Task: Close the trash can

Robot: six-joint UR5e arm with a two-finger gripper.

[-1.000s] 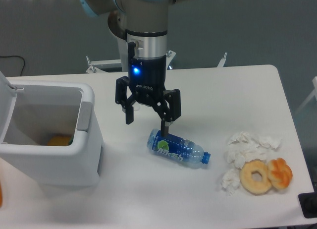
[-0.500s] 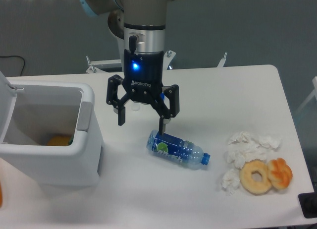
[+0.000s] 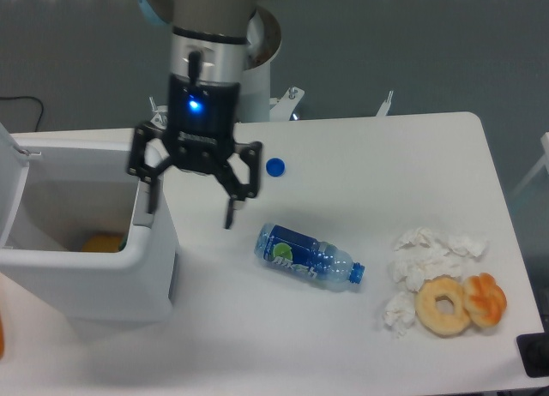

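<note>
From the fixed camera, the trash can stands at the left edge of the white tabletop, its lid raised at the far left and something orange-yellow lying inside. The gripper hangs over the can's right rim with its jaws spread wide and holding nothing. To the right lie a blue bottle cap, a blue-labelled plastic bottle on its side, crumpled tissues, a doughnut and an orange pastry touching it.
</note>
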